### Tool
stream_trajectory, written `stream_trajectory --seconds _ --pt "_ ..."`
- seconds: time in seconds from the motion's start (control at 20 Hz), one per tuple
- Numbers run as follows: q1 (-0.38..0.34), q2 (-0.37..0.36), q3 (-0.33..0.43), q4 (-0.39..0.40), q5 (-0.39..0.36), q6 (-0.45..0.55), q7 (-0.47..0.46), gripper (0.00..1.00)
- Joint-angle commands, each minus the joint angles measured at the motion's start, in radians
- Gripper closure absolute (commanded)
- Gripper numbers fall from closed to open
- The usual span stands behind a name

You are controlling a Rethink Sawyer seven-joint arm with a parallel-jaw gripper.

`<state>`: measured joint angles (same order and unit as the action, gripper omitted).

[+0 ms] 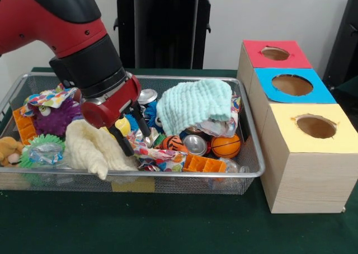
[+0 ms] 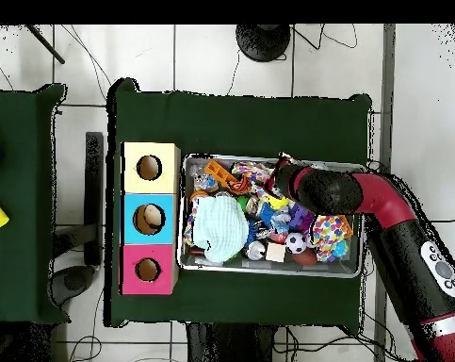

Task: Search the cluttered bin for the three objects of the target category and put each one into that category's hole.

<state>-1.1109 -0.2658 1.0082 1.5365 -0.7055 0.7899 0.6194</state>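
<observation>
- A wide, shallow silver wire-mesh bin (image 1: 253, 174) sits on the green table, filled with toys and cloths.
- The red and black arm's gripper (image 1: 133, 137) reaches down into the bin, its two black fingers spread apart over a white polka-dot fabric piece (image 1: 154, 155).
- Another polka-dot fabric piece (image 1: 49, 99) lies over a purple fuzzy toy (image 1: 56, 118) at the bin's left end.
- A mint-green waffle cloth (image 1: 196, 104) and a cream fluffy cloth (image 1: 95, 147) lie among the clutter.
- The yellow-topped pale wooden box (image 1: 307, 164), with its round hole (image 1: 316, 126), stands just beside the bin.
</observation>
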Motion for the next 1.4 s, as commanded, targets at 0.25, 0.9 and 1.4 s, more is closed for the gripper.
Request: stream_trajectory --seconds 0.25,0.9,1.4 --pt "-0.014 0.046 0.026 -0.051 -0.066 -0.026 -0.304 0.00" --pt "0.016 0.041 -0.032 -0.092 -0.045 0.109 -0.296 0.00" --pt "0.005 0.083 -0.033 -0.090 -0.022 0.158 -0.330 0.00"
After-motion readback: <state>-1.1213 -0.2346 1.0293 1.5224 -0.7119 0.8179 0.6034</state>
